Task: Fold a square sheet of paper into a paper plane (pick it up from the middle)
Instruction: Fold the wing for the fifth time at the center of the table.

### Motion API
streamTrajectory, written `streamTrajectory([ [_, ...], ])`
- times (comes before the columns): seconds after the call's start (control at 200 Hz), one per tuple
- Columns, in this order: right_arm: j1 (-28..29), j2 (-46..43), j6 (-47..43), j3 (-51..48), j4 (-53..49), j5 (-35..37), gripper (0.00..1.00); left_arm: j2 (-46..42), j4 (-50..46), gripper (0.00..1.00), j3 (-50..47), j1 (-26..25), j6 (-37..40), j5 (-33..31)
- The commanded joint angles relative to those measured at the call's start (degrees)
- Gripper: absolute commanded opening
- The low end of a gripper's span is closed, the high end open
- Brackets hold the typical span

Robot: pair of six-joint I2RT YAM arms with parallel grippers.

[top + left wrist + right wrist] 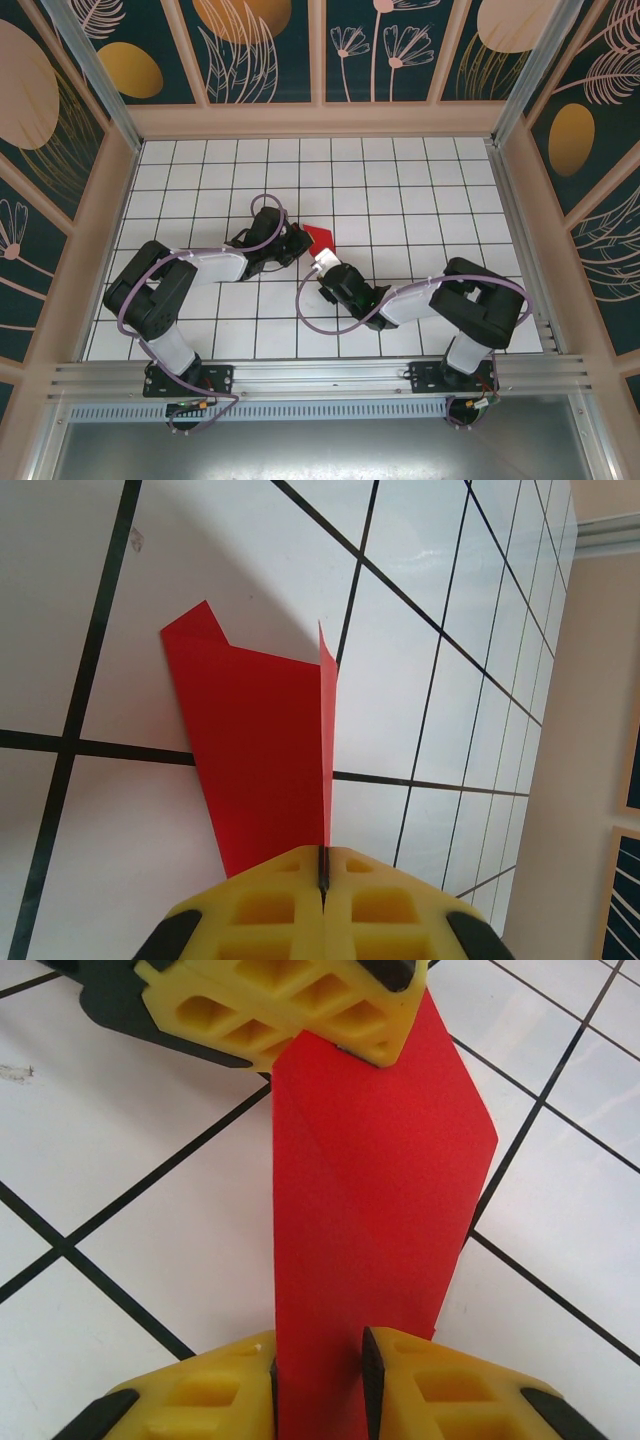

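Observation:
The square sheet of paper is a folded, layered bright red shape near the table's middle, held between both arms. My left gripper is shut on one end of it. In the left wrist view a thin upright edge of the red paper runs into the closed yellow jaws of the left gripper. My right gripper takes the opposite end. In the right wrist view a red band fills the gap between the pads of the right gripper. The left gripper's yellow fingers pinch the far end.
The white gridded table is walled in by patterned panels on three sides. An aluminium rail carries both arm bases along the near edge. Purple cables loop beside each arm.

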Motion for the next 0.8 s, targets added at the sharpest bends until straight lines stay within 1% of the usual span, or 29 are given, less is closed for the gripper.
streamTrajectory([
  [0.0,0.45,0.79,0.14,0.97,2.40,-0.67,0.24,0.65,-1.22,0.04,1.56,-0.01,-0.66,1.03],
  [0.035,0.44,0.98,0.25,1.05,2.22,-0.42,0.22,0.64,-1.15,0.04,1.56,0.02,-0.66,1.04],
  [0.07,0.40,1.15,0.38,1.13,1.97,-0.02,0.16,0.64,-1.26,0.05,1.52,0.06,-0.66,0.97],
  [0.16,0.40,1.13,0.64,0.90,1.82,0.16,0.11,0.25,-1.88,0.09,1.52,0.05,-0.46,0.31],
  [0.23,0.31,0.86,0.70,0.62,2.11,-0.39,0.07,-0.59,-3.06,0.14,1.56,-0.02,-0.11,-0.79],
  [0.345,0.08,0.76,1.04,0.45,2.18,-1.35,0.02,-2.53,-5.57,0.26,1.47,0.01,0.04,-3.60],
  [0.375,-0.12,0.66,1.19,0.36,2.20,-1.91,0.01,-3.17,-6.25,0.33,1.47,0.00,0.19,-4.22],
  [0.395,-0.23,0.56,1.30,0.35,2.13,-2.61,0.00,-3.70,-6.81,0.36,1.47,0.01,0.36,-4.75],
  [0.465,-0.99,-0.06,2.20,0.16,2.30,-4.94,0.00,-5.87,-9.47,0.40,1.45,-0.01,0.63,-7.66],
  [0.54,-2.26,-1.14,3.37,-0.55,3.13,-8.74,0.00,-8.76,-12.96,0.63,0.97,0.00,0.73,-12.18],
  [0.625,-4.32,-2.46,5.14,-1.36,4.10,-14.12,0.00,-12.24,-16.07,0.67,0.11,0.04,0.92,-16.47],
  [0.71,-6.35,-3.76,6.89,-2.29,5.21,-18.96,0.00,-15.10,-17.72,0.76,-1.04,0.01,0.75,-19.27],
  [0.796,-8.33,-4.58,9.31,-3.52,6.81,-23.08,0.00,-16.78,-17.92,0.77,-1.94,-0.01,1.01,-20.18],
])
